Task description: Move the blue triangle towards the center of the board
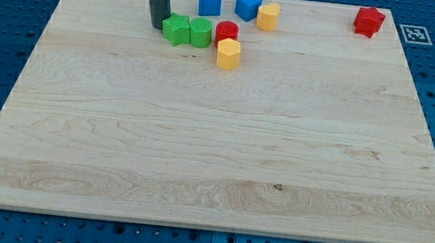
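Note:
The blue triangle (210,3) sits near the view's top edge of the wooden board (213,161), left of a blue cube (248,5). My tip (156,26) rests on the board at the view's upper left, just left of a green star-shaped block (176,30) and apparently touching it. The tip is to the lower left of the blue triangle and apart from it.
A green rounded block (200,32) touches the green star's right side. A red cylinder (226,33) and a yellow block (228,54) lie to its right. Another yellow block (268,17) is by the blue cube. A red star (369,21) sits at the top right.

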